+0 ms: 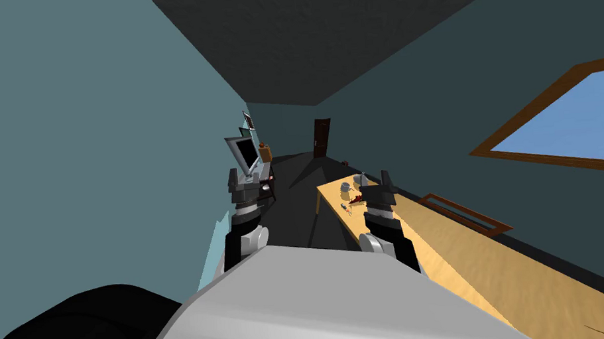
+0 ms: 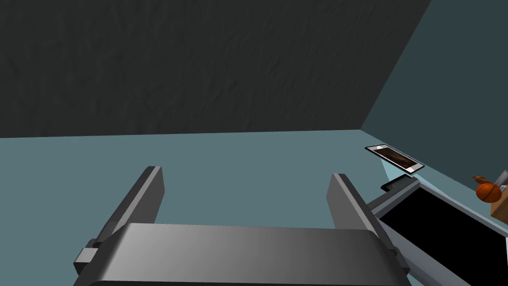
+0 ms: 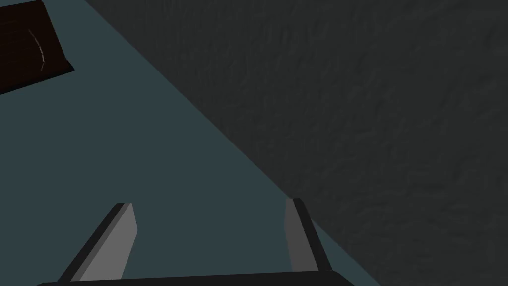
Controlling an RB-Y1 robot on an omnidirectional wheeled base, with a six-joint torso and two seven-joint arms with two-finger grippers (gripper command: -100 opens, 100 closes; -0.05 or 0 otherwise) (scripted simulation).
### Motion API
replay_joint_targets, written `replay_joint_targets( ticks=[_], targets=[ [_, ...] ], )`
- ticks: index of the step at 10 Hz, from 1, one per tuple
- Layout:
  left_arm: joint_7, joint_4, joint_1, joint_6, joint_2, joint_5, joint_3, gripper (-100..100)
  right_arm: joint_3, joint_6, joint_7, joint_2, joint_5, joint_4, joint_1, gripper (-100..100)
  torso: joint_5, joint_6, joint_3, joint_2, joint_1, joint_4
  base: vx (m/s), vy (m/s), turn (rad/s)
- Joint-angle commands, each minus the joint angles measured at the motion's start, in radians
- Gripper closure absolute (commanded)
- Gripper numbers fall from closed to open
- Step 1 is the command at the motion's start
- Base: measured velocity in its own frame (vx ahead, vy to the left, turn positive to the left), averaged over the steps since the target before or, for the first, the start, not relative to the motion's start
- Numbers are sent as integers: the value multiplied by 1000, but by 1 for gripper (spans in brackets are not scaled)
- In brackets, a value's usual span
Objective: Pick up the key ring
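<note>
On the table, key ring sits among clutter. Your left tool and right tool gape; you may grab wrong.

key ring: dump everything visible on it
The key ring is a tiny speck with light and reddish bits, its parts too small to tell. It lies on the tan table near its far end, by the edge away from the wall, just beside a dark red thing. No gripper touches it.
</note>
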Motion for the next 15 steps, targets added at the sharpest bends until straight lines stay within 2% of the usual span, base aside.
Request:
replay_joint_targets(
  ticks=[1,4,5,8,10,11,14,15],
  targets=[
    [0,0,0,0,0,0,0,0,-2,10,-9,-50,-5,8,-2,-100,0,0,0,0,0,0,5,-2,16],
    [0,0,0,0,0,0,0,0,-8,53,-45,-140,-26,40,-10,-100,0,0,-1,-1,-1,0,15,-6,32],
    [0,0,0,0,0,0,0,0,-8,53,-45,-144,-26,40,-10,-100,0,0,-1,-1,-1,0,15,-7,11],
    [0,0,0,0,0,0,0,0,-18,121,-104,-205,-62,89,-22,-100,0,0,-1,-2,-1,0,22,-8,41],
    [0,0,0,0,0,0,0,0,-27,179,-154,-231,-91,128,-31,-100,0,0,-1,-2,-1,-1,40,-16,65],
    [0,0,0,0,0,0,0,0,-27,179,-154,-231,-91,128,-31,-100,0,0,-2,-3,-1,-1,28,-11,19],
    [0,0,0,0,0,0,0,0,-42,274,-236,-256,-142,194,-48,-100,0,0,-1,-2,-1,-1,29,-13,61],
    [0,0,0,0,0,0,0,0,-42,277,-241,-256,-142,194,-48,-100,0,0,-2,-3,-1,-1,32,-16,27]
  ],
)
